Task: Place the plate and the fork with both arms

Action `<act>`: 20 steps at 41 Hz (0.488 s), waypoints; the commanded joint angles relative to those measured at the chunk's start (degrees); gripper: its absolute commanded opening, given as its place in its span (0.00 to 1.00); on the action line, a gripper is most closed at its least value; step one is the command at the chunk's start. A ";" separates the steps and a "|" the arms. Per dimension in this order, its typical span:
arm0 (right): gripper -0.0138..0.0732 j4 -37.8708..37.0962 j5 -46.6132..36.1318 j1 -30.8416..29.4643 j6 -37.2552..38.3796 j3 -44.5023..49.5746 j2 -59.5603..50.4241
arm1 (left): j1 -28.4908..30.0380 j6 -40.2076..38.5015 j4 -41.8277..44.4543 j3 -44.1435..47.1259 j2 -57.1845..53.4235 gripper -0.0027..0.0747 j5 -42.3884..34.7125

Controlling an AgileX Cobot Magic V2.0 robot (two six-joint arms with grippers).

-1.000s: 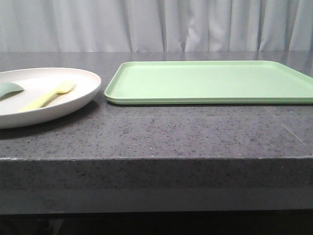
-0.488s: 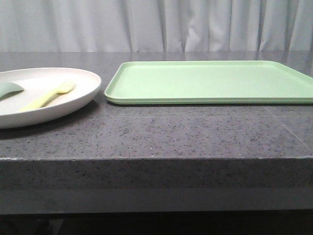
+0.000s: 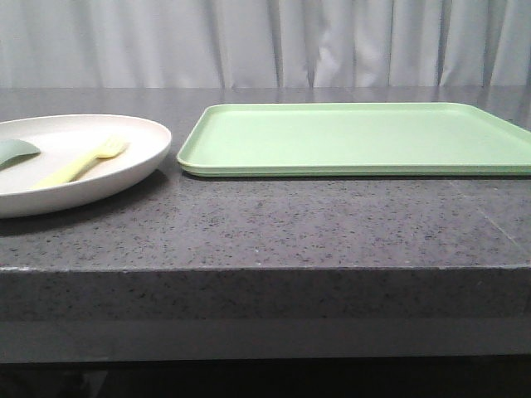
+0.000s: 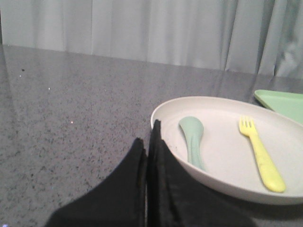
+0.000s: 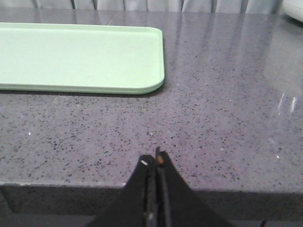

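- Over on the left of the dark speckled counter (image 3: 274, 228) sits the plate (image 3: 124, 170), cream-white and shallow, resting flat on the stone and partly cut off by the edge of the front view.
- Inside it lies the fork (image 3: 81, 162), pale yellow, flat on the plate's floor with its tines pointing toward the far rim.
- Beside the fork, apart from it, lies a grey-green spoon (image 4: 192, 141), bowl toward the far rim, handle running down toward the near rim.
- To the right of the plate, close by but not touching, is a flat light green tray (image 3: 357, 137), nothing on it that I can see.
- From the left wrist camera, the left gripper (image 4: 147, 142) has its two black fingers pressed together with only a thin seam between them, and nothing caught in that seam.
- Its tips sit just outside the plate's near rim (image 4: 163, 137), right next to it; whether they touch the rim I cannot tell. The spoon is the nearer utensil to those tips, the fork farther across the plate.
- From the right wrist camera, the right gripper (image 5: 154, 163) is likewise closed up tight and empty, poised over bare counter near the front edge.
- The tray's rounded corner (image 5: 154, 80) lies ahead of those fingers, well apart from them.
- Pale curtains (image 3: 265, 41) hang behind the counter.
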 commanded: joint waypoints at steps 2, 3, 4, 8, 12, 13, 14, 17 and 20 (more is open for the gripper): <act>0.08 1.30 -7.74 -0.49 -0.53 -0.32 -1.02 | 0.12 0.03 -0.53 0.02 -1.21 0.01 -10.98; 0.08 1.30 -8.28 -0.49 -0.53 -0.52 -1.02 | 0.12 0.03 -0.53 0.02 -1.21 0.01 -13.09; 0.08 1.30 -8.68 -0.49 -0.53 -0.94 -1.02 | 0.12 0.03 -0.53 -0.21 -1.21 0.01 -14.13; 0.08 1.30 -8.60 -0.49 -0.53 -4.29 -1.02 | 0.12 0.03 -0.53 -2.55 -1.14 0.01 -15.34; 0.08 1.30 -7.53 -0.49 -0.53 -9.82 -0.68 | 0.12 0.03 -0.53 -6.52 0.12 0.01 -14.29; 0.08 1.30 -6.74 -0.49 -0.53 -11.90 -0.39 | 0.12 0.03 -0.42 -7.90 0.89 0.01 -13.87; 0.08 1.30 -5.87 -0.49 -0.53 -14.04 0.27 | 0.12 0.03 -0.42 -9.06 1.60 0.01 -13.16; 0.08 1.30 -2.39 -0.49 -0.53 -19.45 3.57 | 0.12 0.03 0.15 -13.32 4.96 0.01 -9.21; 0.08 1.38 1.23 -0.49 -0.53 -25.55 8.66 | 0.12 0.03 0.54 -18.74 10.71 0.01 -5.25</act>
